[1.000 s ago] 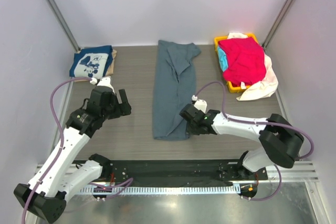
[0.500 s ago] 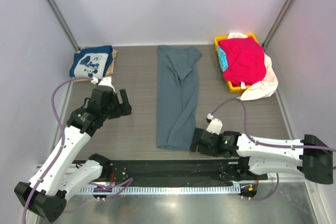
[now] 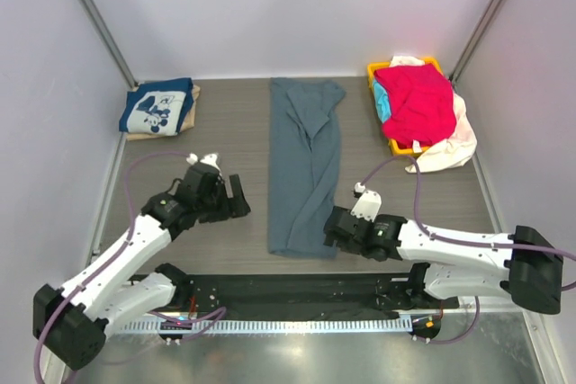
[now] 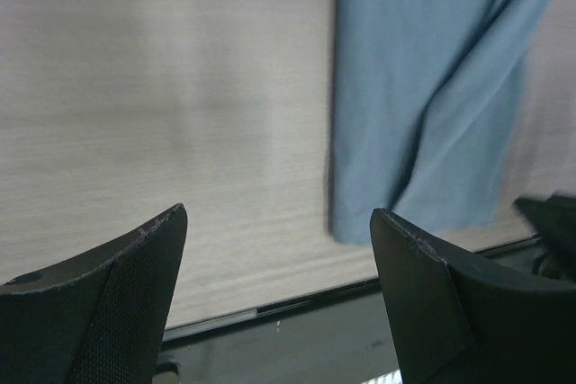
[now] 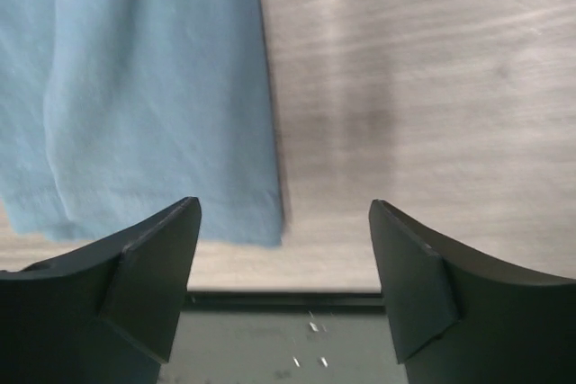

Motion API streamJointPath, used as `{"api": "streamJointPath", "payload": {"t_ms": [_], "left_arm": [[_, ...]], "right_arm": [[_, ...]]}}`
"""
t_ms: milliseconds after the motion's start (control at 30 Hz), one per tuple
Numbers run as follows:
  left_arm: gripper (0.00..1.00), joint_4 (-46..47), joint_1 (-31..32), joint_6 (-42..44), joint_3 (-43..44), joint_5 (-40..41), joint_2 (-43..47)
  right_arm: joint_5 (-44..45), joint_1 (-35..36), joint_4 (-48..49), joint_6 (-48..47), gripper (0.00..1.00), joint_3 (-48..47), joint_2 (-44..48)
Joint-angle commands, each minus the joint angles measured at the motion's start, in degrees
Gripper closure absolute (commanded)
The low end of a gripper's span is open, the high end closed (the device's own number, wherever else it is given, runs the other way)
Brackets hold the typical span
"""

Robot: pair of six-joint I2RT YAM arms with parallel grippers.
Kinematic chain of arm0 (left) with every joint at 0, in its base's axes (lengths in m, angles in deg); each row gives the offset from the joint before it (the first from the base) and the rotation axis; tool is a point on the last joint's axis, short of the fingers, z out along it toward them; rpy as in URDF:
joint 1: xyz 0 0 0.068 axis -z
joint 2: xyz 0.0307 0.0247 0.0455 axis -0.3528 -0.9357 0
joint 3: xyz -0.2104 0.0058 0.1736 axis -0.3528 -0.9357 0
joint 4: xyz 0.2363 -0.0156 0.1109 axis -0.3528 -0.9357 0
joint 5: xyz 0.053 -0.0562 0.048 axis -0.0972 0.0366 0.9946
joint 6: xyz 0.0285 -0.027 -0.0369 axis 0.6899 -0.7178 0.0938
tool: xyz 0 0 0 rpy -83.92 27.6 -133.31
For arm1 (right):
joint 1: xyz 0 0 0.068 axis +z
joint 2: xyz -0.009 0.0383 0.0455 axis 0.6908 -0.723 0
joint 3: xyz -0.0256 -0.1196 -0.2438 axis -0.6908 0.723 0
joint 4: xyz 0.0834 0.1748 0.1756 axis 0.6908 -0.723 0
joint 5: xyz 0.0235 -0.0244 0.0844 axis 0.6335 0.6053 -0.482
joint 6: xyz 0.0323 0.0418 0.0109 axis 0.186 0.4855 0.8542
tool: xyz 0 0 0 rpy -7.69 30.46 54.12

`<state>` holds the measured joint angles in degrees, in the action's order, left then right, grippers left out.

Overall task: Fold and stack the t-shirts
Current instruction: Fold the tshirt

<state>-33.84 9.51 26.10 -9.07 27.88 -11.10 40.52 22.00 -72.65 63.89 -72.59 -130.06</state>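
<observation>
Top view, left arm: the left gripper (image 3: 241,199) had swung in from the table's (image 3: 225,132) left side and now hung near the left edge of the blue-grey t-shirt (image 3: 304,168), jaws apart, nothing held.
Top view, right arm: the right gripper (image 3: 329,229) had eased back up a touch and sat right at the shirt's near right corner, empty.
Top view, shirt: it lay as a long narrow strip down the middle of the table, its near hem spread a little wider than a second before.
Meaning: with both arms closing on the near hem, I judged the end-over-end fold was about to start.
Stack: the navy t-shirt (image 3: 157,107) lay folded on the tan t-shirt (image 3: 193,103) at the far left.
Basket: the yellow basket (image 3: 375,69) held the red t-shirt (image 3: 416,103) on top, the turquoise t-shirt (image 3: 382,101) peeking out, and the cream t-shirt (image 3: 450,146) spilling over the rim.
Left wrist: fingers (image 4: 117,294) wide apart, with the shirt's (image 4: 423,87) near corner ahead to the right and not yet between them.
Right wrist: fingers (image 5: 414,285) spread, with the hem corner (image 5: 261,222) just inside the gap.
</observation>
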Motion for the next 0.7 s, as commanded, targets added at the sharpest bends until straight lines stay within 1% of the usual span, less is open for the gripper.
{"api": "streamJointPath", "payload": {"t_ms": [0,67,100,133,167,200,233,367,467,500,533,567,600,667], "left_arm": [[0.16,6.9,3.6,-7.2,-7.7,-5.9,-1.5],[0.16,11.7,5.5,-9.0,-10.5,-8.0,-1.7],[0.16,13.9,7.0,-10.7,-13.3,-8.8,-2.1],[0.16,17.8,7.9,-11.5,-14.6,-9.6,-2.7],[0.16,19.4,9.7,-12.3,-15.5,-9.5,-3.2],[0.16,20.7,10.4,-13.3,-16.9,-9.3,-3.7],[0.16,22.9,11.0,-13.7,-17.5,-8.9,-4.7],[0.18,27.1,13.4,-15.5,-19.2,-7.9,-6.7],[0.19,29.2,15.5,-16.5,-19.7,-6.3,-8.5],[0.20,29.5,16.1,-16.6,-19.7,-5.9,-9.2],[0.23,30.3,16.5,-16.7,-19.8,-5.3,-10.0],[0.25,30.9,17.2,-17.3,-19.9,-5.2,-10.8],[0.30,31.8,17.5,-17.6,-20.5,-5.3,-12.4],[0.34,34.7,18.8,-18.8,-21.1,-5.9,-13.9]], "right_arm": [[-2.1,-2.8,9.8,-3.8,0.20,1.6,-2.1],[-3.3,-3.5,13.3,-3.9,0.24,3.1,-3.2],[-4.4,-3.6,14.3,-4.0,0.27,3.8,-3.9],[-5.1,-3.9,16.9,-4.4,0.29,5.1,-4.3],[-5.9,-4.2,18.3,-4.6,0.30,5.7,-4.6],[-7.3,-4.4,20.5,-4.7,0.34,6.4,-5.1],[-8.1,-4.8,21.4,-4.8,0.36,7.4,-5.3],[-9.6,-4.9,23.4,-4.1,0.41,8.9,-6.0],[-10.0,-4.9,24.6,-3.9,0.46,10.2,-6.1],[-10.1,-5.0,24.7,-3.8,0.48,10.4,-6.2],[-10.2,-5.0,25.0,-3.7,0.50,10.9,-6.1],[-10.4,-4.9,25.2,-3.8,0.55,11.2,-6.1],[-10.5,-4.9,25.4,-3.6,0.57,11.5,-6.1],[-10.7,-5.0,26.0,-3.2,0.63,12.3,-5.9]]}}
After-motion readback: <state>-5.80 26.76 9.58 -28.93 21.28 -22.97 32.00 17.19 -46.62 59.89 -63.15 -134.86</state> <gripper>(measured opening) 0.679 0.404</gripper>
